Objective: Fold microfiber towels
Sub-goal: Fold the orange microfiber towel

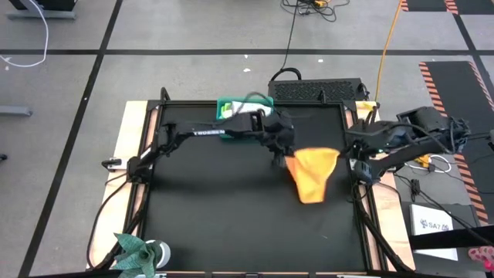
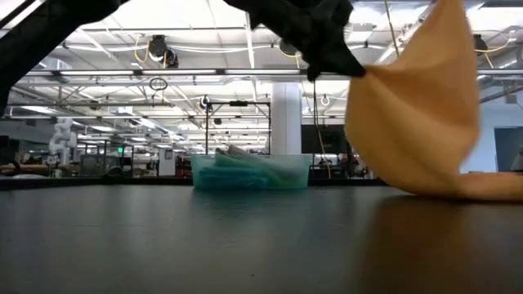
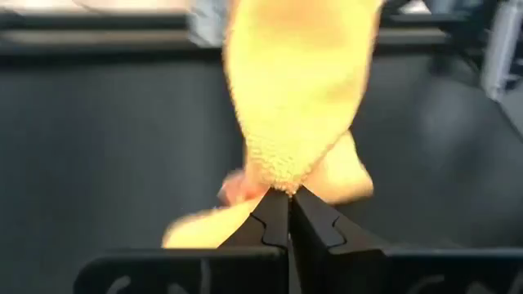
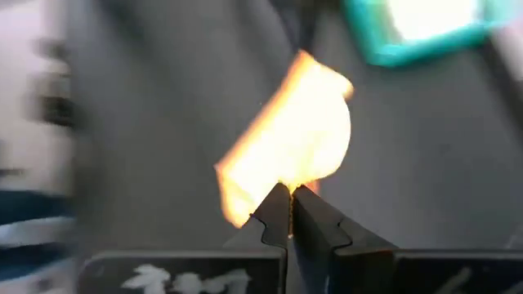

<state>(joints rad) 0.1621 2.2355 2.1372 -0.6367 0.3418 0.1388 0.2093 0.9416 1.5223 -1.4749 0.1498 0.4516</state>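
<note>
One orange-yellow microfiber towel (image 1: 312,174) hangs between my two grippers over the right half of the black table (image 1: 231,216). My left gripper (image 1: 281,159) is shut on its left upper corner. My right gripper (image 1: 344,150) is shut on its right upper corner. The low view shows the towel (image 2: 417,114) draped down, its lower end (image 2: 490,188) lying on the table. Its right upper corner rises out of that picture. A teal cloth (image 1: 133,249) and a light one (image 1: 158,252) lie at the near left corner. My left gripper pinches a corner of the towel (image 3: 282,184) between its two fingers, slanting down from the table's left. The cloth bunches to a point at the fingertips (image 2: 347,65) and hangs below them, with its lower end on the table. My right gripper pinches the opposite upper corner (image 4: 286,181) between its two fingers, slanting down from the table's right. The cloth spreads away from the fingertips and hangs down; one layer or several, I cannot tell.
A teal plastic bin (image 1: 245,106) with cloths in it stands at the table's far edge, behind my left arm, and also shows in the low view as a teal plastic bin (image 2: 251,171). The table's dark middle and near part lie bare.
</note>
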